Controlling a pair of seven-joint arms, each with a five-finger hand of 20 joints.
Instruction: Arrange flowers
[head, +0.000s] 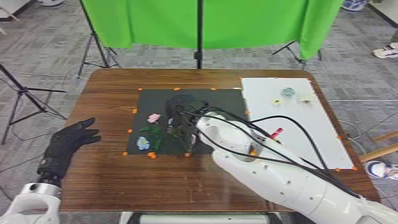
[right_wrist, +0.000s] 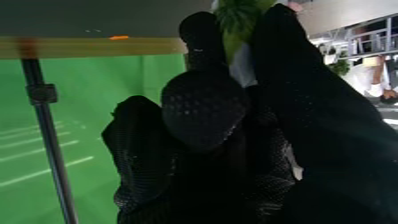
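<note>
In the head view my right hand (head: 185, 107) is over the black mat (head: 222, 96), right of a pink flower (head: 154, 118) with green stems. A blue flower (head: 143, 143) lies near the mat's front left. In the right wrist view, green leaves (right_wrist: 238, 21) with a pale stem (right_wrist: 242, 66) sit between the thumb and fingers of my right hand (right_wrist: 204, 107), which pinches them; the bloom's full shape is hidden. My left hand (head: 69, 142) is left of the mat, its fingers spread.
On the right, a white sheet (head: 293, 120) bears a pale blue-green flower (head: 287, 92), small yellowish flowers (head: 276, 102) and a red object (head: 276, 133). Orange bits mark the mat's edges. My right arm (head: 266, 167) crosses the table's front right. Black stands and a green cloth are behind the table.
</note>
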